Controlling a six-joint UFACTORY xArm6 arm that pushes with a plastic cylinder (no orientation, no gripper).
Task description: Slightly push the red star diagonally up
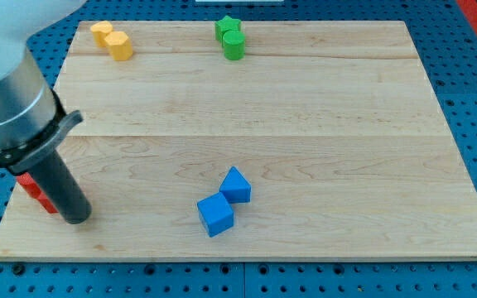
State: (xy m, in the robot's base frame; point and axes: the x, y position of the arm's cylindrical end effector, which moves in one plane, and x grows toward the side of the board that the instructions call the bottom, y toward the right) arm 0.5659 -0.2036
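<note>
Red block pieces (pixel 36 190) show at the view's lower left, mostly hidden behind my rod, so the star shape cannot be made out. My tip (pixel 76 218) rests on the board just right of and below the red pieces, touching or nearly touching them. The large arm body covers the view's upper left corner.
Two yellow blocks (pixel 112 40) sit together at the top left. A green star (pixel 228 26) and a green cylinder (pixel 234 45) sit at the top centre. A blue cube (pixel 215 214) and a blue block (pixel 236 185) touch at the bottom centre. The board's left edge (pixel 7 217) is close to the red pieces.
</note>
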